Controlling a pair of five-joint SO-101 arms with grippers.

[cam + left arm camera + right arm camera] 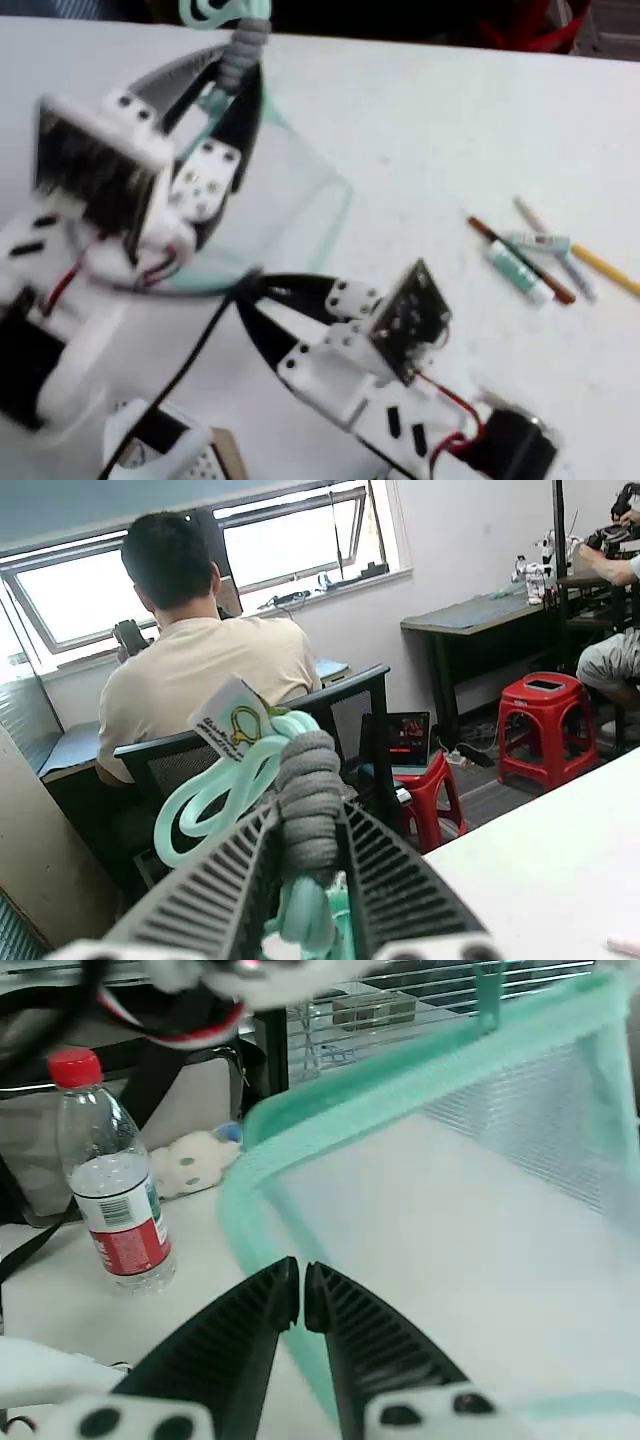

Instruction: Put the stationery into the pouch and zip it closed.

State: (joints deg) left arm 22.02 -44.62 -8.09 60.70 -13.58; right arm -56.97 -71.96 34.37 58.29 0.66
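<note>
From above: one translucent, mint-edged pouch (290, 190) spans the left gripper (238, 72) and right gripper (248, 287). At least four pens and pencils (530, 258) lie well off the right one on the white table (430, 120).

Left wrist: it clamps the pouch's grey pull cord (308, 780), with two red stools (543, 720) beyond.

Right wrist: jaws are shut empty in front of the mint edge (262, 1222), with one water bottle (110, 1200) beyond.

Raised left hand (243, 62), fingers pressed together, lower right hand (246, 288) pointing toward it, fingers pinched shut.
</note>
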